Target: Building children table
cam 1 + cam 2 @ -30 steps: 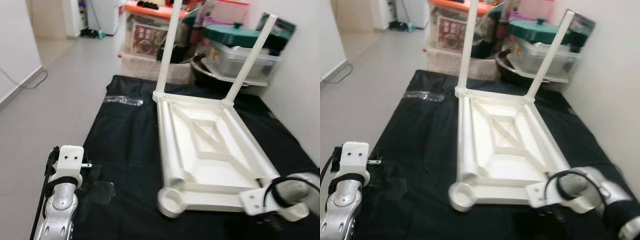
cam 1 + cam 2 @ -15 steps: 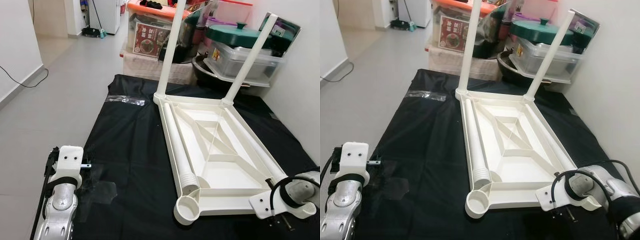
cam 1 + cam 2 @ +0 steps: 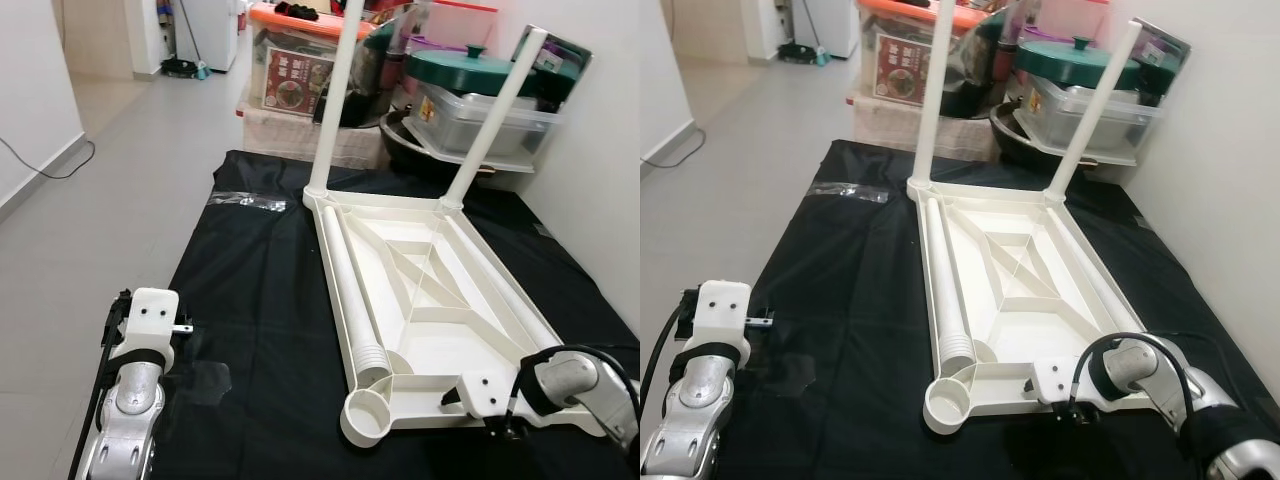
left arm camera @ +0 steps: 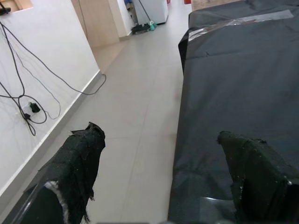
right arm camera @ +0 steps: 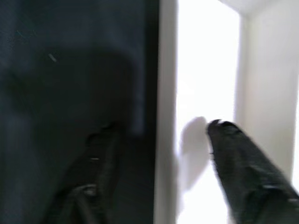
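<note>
Our right gripper (image 3: 497,425) sits at the upturned table's (image 3: 430,310) near edge in the left eye view, with two legs (image 3: 335,95) standing beyond it. Right wrist view: our fingers (image 5: 243,158) straddle that white rim, apart. Left wrist view: our left gripper (image 4: 161,175) hangs spread, black mat (image 4: 243,93) ahead.

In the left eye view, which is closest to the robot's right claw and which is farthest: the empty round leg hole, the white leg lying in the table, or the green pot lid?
From the right claw:
1. Empty round leg hole, just to its left on the table's near corner.
2. Lying white leg, along the table's left side.
3. Green pot lid, far back among the storage boxes.
</note>
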Robot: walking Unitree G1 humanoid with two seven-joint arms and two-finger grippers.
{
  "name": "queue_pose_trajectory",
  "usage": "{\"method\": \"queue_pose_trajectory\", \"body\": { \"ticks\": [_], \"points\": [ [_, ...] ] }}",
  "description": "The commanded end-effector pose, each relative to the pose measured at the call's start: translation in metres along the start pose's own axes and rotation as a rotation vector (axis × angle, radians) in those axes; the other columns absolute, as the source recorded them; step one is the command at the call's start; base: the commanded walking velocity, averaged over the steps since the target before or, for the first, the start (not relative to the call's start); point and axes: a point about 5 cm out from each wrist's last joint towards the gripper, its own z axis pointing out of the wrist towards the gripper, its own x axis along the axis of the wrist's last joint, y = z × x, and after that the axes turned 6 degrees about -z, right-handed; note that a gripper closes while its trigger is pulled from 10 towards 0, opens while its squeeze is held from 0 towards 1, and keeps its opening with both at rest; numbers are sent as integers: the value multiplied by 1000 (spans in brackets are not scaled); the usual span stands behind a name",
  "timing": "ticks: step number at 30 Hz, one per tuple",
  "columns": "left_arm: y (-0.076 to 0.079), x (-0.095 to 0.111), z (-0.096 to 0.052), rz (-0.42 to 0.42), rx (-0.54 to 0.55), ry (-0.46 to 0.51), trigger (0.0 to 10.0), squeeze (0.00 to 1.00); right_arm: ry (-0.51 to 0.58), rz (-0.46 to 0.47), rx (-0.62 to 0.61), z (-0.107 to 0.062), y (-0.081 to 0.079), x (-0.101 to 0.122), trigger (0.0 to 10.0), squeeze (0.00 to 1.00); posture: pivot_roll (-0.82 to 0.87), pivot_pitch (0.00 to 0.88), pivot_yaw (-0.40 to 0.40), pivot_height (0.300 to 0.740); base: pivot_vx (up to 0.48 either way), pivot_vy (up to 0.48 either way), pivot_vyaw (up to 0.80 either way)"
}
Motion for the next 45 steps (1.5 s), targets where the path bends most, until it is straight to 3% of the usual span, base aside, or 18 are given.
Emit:
{"method": "queue_pose_trajectory", "body": {
  "ticks": [1,6,9,12,15,21,22,23,24,26,27,29,30,31,38,40,41,45],
  "points": [
    [5,-4,-2,7,-16,-14,10000,0,35,21,-14,-2,1,3,10000,1000,38,0,-146,740,0,0,0],
    [1,-4,0,12,-13,-6,10000,0,247,57,-120,-14,22,38,10000,1000,36,0,-139,740,0,0,0],
    [1,-3,1,11,-13,-3,10000,0,305,63,-157,-18,29,48,10000,1000,38,0,-137,740,0,0,0],
    [1,-3,2,9,-14,1,10000,0,461,110,-228,-29,43,71,10000,1000,37,0,-135,740,0,0,0],
    [2,-2,2,9,-16,3,10000,0,516,126,-249,-27,45,81,10000,1000,40,0,-132,740,0,0,0],
    [2,-1,3,9,-19,6,10000,0,509,111,-331,-20,50,86,10000,1000,44,0,-135,740,0,0,0],
    [1,0,3,4,-14,13,10000,0,592,166,-485,-23,69,95,10000,522,43,0,-134,740,0,0,0],
    [1,0,3,4,-14,13,10000,0,592,166,-485,-23,69,95,10000,522,43,0,-134,740,0,0,0],
    [0,3,3,-7,-13,26,10000,0,679,278,-691,-27,93,102,10000,0,56,0,-143,740,0,0,0],
    [1,10,2,-25,-29,56,10000,0,800,493,-911,-28,118,110,10000,0,69,0,-148,740,0,0,0],
    [1,10,2,-25,-29,56,10000,0,800,493,-911,-28,118,110,10000,0,69,0,-148,740,0,0,0],
    [7,20,-2,-30,-79,113,10000,0,808,600,-1022,-15,123,119,10000,0,78,0,-150,740,0,-390,0],
    [7,20,-2,-30,-79,113,10000,0,808,600,-1022,-15,123,119,10000,0,78,0,-150,740,0,-480,0],
    [12,27,-7,-47,-122,153,10000,0,861,671,-1047,-4,121,132,10000,0,83,0,-148,740,0,-480,0],
    [21,34,-11,-77,-182,187,10000,0,905,724,-1056,5,115,146,10000,0,80,0,-144,740,0,-480,0],
    [27,42,-13,-104,-237,230,10000,0,914,767,-1120,3,116,147,10000,0,76,0,-140,740,0,-480,0],
    [31,49,-16,-124,-271,256,10000,0,889,730,-1182,0,115,148,10000,0,74,0,-136,740,0,-480,0],
    [34,53,-18,-138,-302,278,10000,0,871,699,-1221,-2,114,148,10000,0,74,0,-136,740,0,-480,0]
  ]
}}
